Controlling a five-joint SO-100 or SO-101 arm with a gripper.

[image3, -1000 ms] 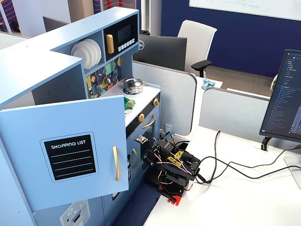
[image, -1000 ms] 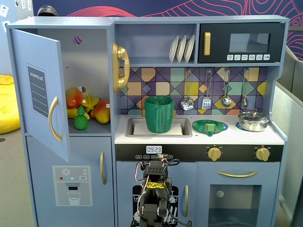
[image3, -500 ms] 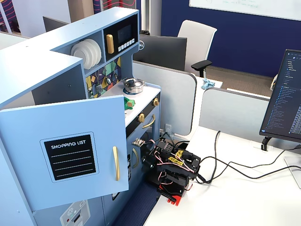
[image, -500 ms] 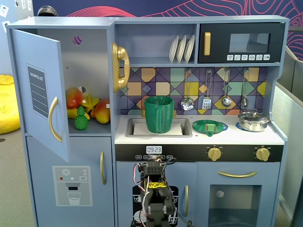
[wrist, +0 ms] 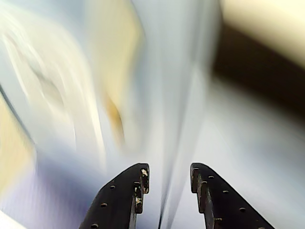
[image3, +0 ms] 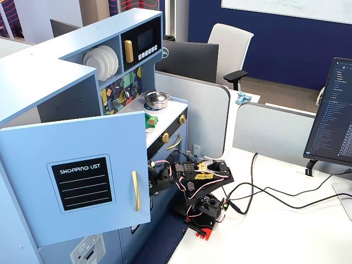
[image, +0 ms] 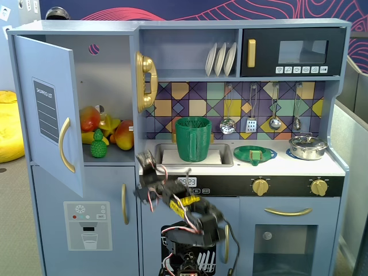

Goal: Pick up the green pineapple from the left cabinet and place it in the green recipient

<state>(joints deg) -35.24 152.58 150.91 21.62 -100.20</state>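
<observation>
The green pineapple (image: 99, 145) stands on the shelf of the left cabinet (image: 109, 69), in front of other toy fruits. The cabinet door (image: 49, 109) is swung open; it also shows in a fixed view (image3: 77, 176) and hides the shelf there. The green recipient (image: 193, 138) stands upright in the sink. My gripper (image: 146, 161) is below the counter edge, right of and lower than the pineapple, apart from it. In the wrist view my gripper (wrist: 169, 176) is open and empty, and the background is motion-blurred.
A banana (image: 87, 138) and red-orange fruits (image: 124, 134) crowd the shelf behind the pineapple. A green plate (image: 255, 153) and a silver pot (image: 307, 147) sit on the counter. A gold phone (image: 146, 80) hangs beside the cabinet opening. Cables (image3: 258, 198) lie on the white table.
</observation>
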